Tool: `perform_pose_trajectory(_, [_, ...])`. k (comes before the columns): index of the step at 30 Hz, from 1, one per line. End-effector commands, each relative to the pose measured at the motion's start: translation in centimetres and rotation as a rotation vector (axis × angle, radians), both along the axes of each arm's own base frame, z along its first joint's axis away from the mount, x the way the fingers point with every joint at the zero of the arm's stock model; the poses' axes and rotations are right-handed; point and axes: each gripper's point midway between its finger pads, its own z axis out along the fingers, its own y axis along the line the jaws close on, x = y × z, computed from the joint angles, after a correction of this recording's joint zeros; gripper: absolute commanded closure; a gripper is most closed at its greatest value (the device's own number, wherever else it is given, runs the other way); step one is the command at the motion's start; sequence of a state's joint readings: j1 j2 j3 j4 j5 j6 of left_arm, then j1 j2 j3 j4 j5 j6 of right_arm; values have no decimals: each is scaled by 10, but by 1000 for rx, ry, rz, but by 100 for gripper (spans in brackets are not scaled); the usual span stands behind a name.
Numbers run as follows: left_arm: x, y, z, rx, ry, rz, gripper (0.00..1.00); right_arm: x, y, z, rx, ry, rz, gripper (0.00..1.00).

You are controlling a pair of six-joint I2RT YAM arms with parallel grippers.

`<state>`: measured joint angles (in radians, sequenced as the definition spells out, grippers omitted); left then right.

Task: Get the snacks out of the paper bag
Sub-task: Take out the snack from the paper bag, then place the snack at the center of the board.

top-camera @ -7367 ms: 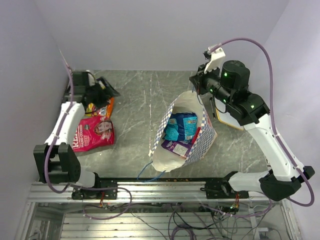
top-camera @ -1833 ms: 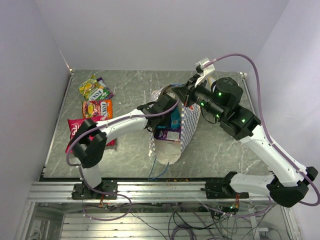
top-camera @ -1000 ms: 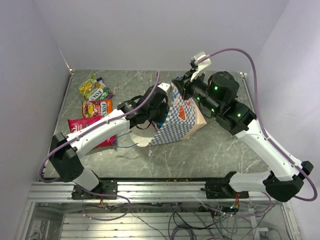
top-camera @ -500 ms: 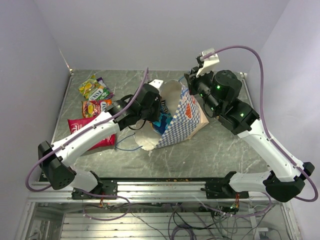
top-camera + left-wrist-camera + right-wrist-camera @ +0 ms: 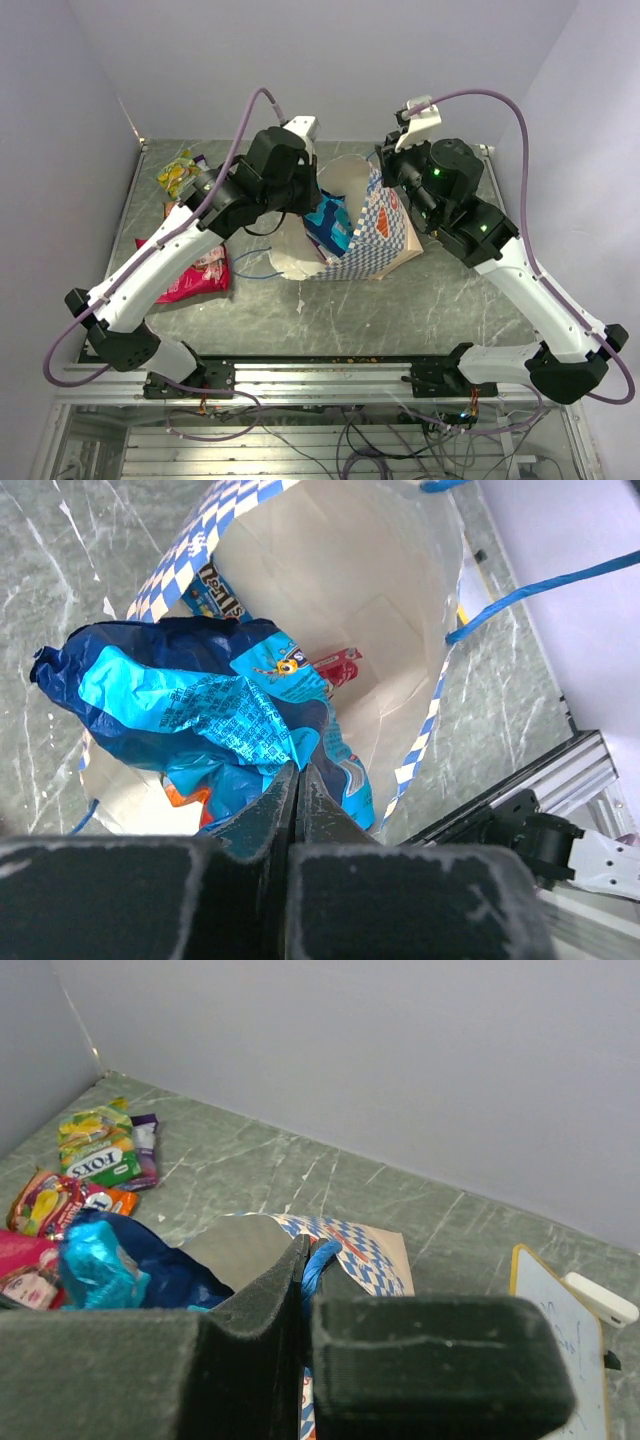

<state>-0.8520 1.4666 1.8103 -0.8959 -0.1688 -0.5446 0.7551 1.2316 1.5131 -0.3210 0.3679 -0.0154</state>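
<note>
The paper bag [image 5: 378, 232], checkered blue and white, lies tipped with its cream mouth toward the left. My left gripper [image 5: 298, 770] is shut on a crumpled blue snack packet [image 5: 200, 700], held over the bag's mouth [image 5: 330, 222]. Deeper in the bag lie a red packet [image 5: 335, 667] and a packet with lettering [image 5: 218, 590]. My right gripper [image 5: 305, 1255] is shut on the bag's blue string handle [image 5: 320, 1258] at the far rim [image 5: 388, 178].
Snacks lie on the table at far left: a yellow-green packet [image 5: 95, 1145], a purple one [image 5: 147, 1145], an orange one [image 5: 50, 1200] and a red/pink one [image 5: 200, 275]. A white board [image 5: 560, 1310] lies to the right of the bag. A loose blue handle [image 5: 255, 272] trails beside the mouth.
My left gripper has risen and moved to the bag's mouth, and has shut on the blue packet. The right gripper has kept its hold on the handle, and the bag is still tipped.
</note>
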Motion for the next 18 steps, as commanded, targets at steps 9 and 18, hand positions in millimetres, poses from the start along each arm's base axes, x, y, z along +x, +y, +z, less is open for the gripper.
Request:
perform_pose_trajectory(9, [11,66,118,-198,-167,212,93,16,-15,0,-27,-7,-61,100])
perform_pose_trajectory(18, [19,141,130,-113,-237,524,93,21,-14,-9,-22,22,-18,100])
